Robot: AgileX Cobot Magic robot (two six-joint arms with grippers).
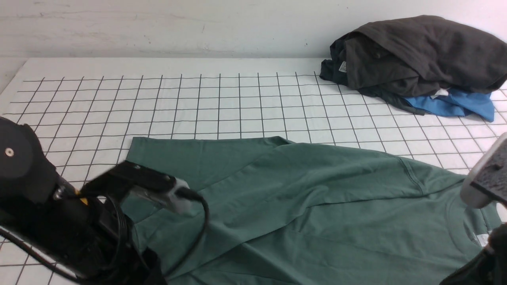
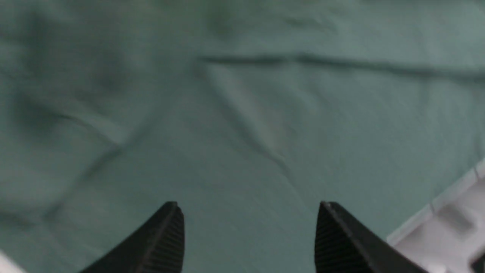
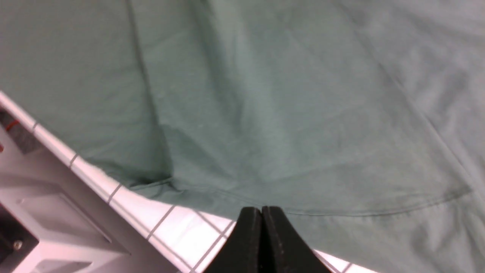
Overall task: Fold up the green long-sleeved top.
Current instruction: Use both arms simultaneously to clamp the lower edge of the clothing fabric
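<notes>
Left gripper (image 2: 249,206): 2 fingers are held wide apart, nothing gripped, above green cloth.
Right gripper (image 3: 261,210): fingers are pressed together high above the cloth.
Green long-sleeved top (image 1: 317,198): is spread across the gridded table (image 1: 198,99).

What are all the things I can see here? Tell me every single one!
green top: one, dark green, lying wrinkled across the near part of the table
dark clothes: one heap, number unclear, dark grey and black, far right corner of the table
blue garment: one, bright blue, poking out from under the dark clothes
table: one, white with black grid lines, under everything
wall: one, white, behind the table
left gripper: one, black, open, over the green top
right gripper: one, black, shut, high above the green top's edge
</notes>
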